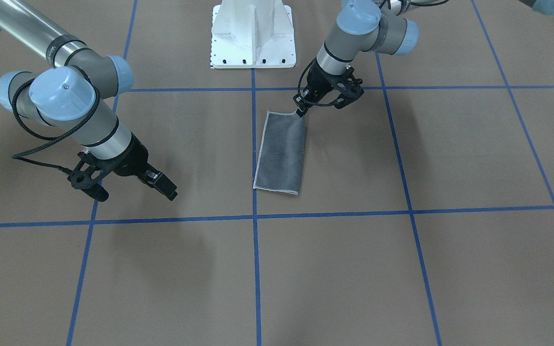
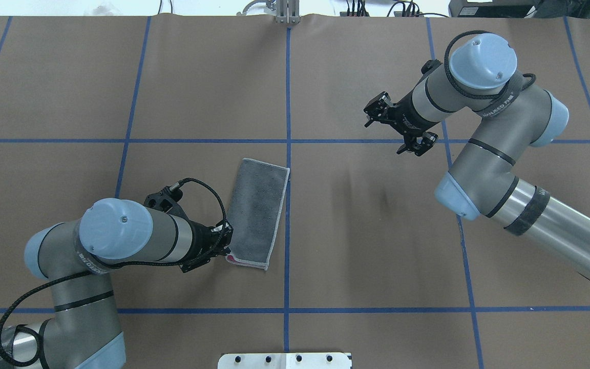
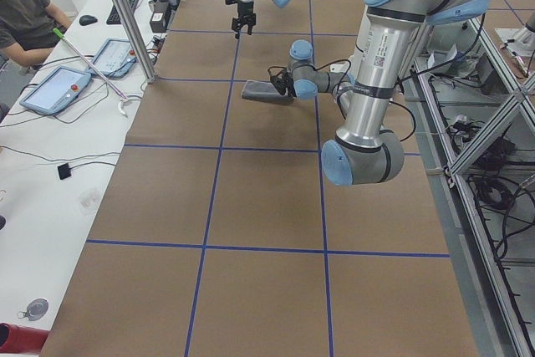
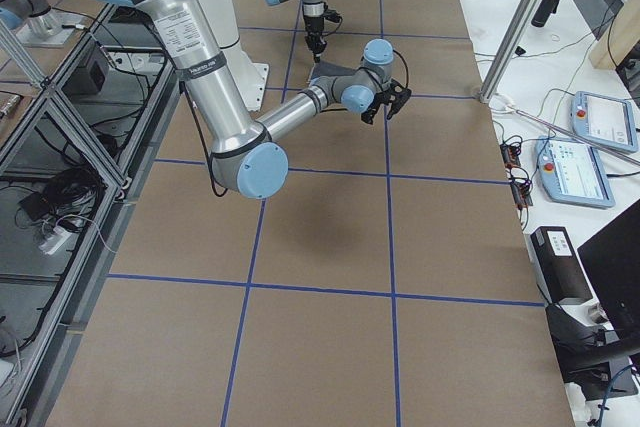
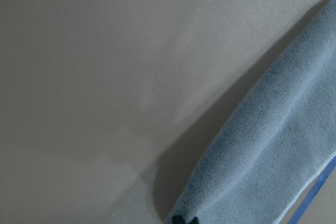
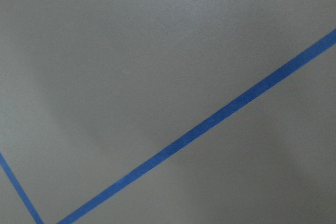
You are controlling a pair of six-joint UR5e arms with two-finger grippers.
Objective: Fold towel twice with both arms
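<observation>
The towel (image 1: 281, 154) (image 2: 256, 210) lies on the brown table as a narrow folded strip, dark grey face up, with light stitched edging. A bit of pink shows at its corner nearest the robot. My left gripper (image 1: 300, 113) (image 2: 227, 247) is shut on that corner, and the left wrist view shows the fingertips (image 5: 182, 220) closed on the cloth (image 5: 273, 156). My right gripper (image 1: 161, 185) (image 2: 375, 109) hangs open above bare table, well off to the towel's other side and holding nothing. Its wrist view shows only table and blue tape.
Blue tape lines (image 2: 288, 102) divide the table into squares. The white pedestal base (image 1: 253, 33) stands at the robot's edge. A seated person (image 3: 25, 6) and pendant tablets (image 3: 54, 89) (image 4: 590, 147) are at a white side table beyond the far edge.
</observation>
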